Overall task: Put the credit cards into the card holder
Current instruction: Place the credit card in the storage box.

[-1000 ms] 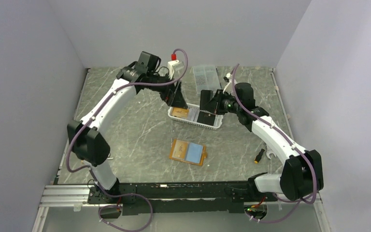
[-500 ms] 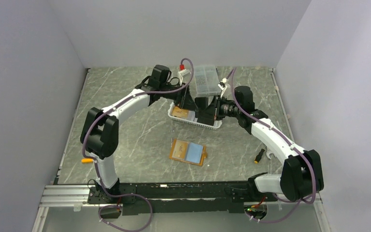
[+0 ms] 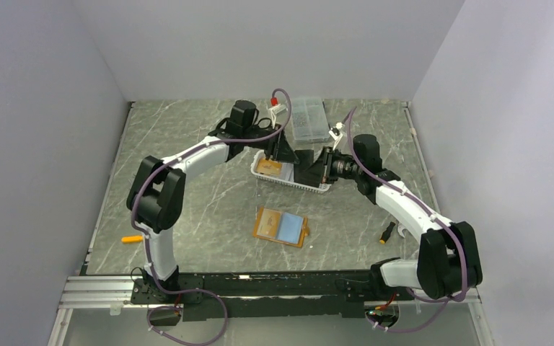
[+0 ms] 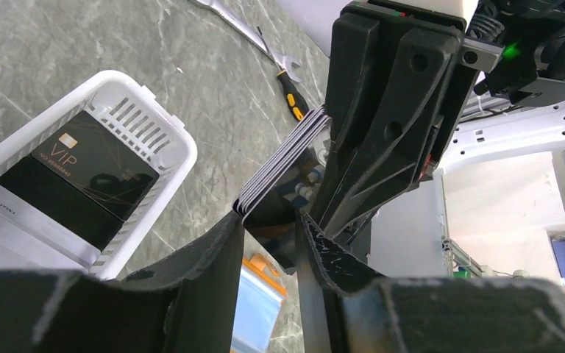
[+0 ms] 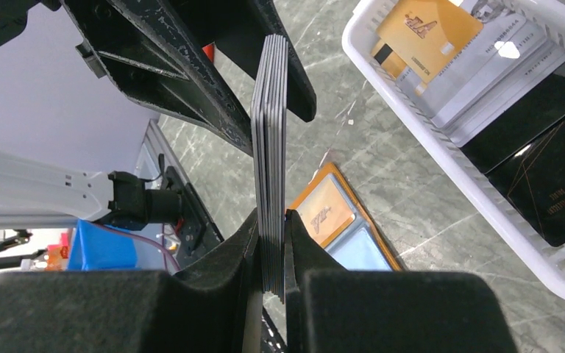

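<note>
Now the cards (image 5: 271, 132), a tight stack on edge, sit pinched between the right gripper's (image 5: 271, 220) fingers just above the basket (image 4: 163, 173). Their free end lies between the left gripper's (image 4: 268, 220) fingers, and the holder (image 3: 281, 226) lies open on the table, well apart toward the bases. Since a second ago the left arm has swung in from beside the basket and its jaws have narrowed from wide open; they stand partly closed about the stack, though whether they clamp it I cannot tell.
</note>
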{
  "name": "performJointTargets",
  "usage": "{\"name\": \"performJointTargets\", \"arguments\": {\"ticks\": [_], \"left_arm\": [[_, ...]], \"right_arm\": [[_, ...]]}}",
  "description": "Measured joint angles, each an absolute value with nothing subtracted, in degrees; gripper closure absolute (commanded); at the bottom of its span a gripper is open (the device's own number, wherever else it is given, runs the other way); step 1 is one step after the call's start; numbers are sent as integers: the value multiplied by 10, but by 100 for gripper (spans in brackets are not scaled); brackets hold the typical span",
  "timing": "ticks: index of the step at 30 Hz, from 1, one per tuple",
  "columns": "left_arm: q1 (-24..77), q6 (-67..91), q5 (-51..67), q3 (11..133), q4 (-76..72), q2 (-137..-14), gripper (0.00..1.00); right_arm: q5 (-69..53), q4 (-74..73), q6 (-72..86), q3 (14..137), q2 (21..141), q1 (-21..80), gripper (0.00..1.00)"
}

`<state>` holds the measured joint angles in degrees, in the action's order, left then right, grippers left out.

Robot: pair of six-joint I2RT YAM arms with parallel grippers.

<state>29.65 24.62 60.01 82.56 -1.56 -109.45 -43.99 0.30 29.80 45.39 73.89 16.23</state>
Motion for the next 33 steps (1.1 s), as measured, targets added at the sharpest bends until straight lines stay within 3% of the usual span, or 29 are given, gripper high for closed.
{"name": "performJointTargets", "arguments": {"ticks": [5,19,22,26,33], "left_arm": [[298,247,597,821,-24,-1103,71],[283,252,597,770,-51,-1107,69],[276,265,601,757,-66,-1107,62],[272,328,619,741,-131,-1109,29],[273,445,658,770,-234,-1135,27]], "right_arm": [[-448,18,312,442,746,156,100],[-474,71,346,404,735,115,100],[-483,90,356,404,729,112,100],[-494,108,363,398,728,112,100],[-503,109,367,391,728,112,100]]}}
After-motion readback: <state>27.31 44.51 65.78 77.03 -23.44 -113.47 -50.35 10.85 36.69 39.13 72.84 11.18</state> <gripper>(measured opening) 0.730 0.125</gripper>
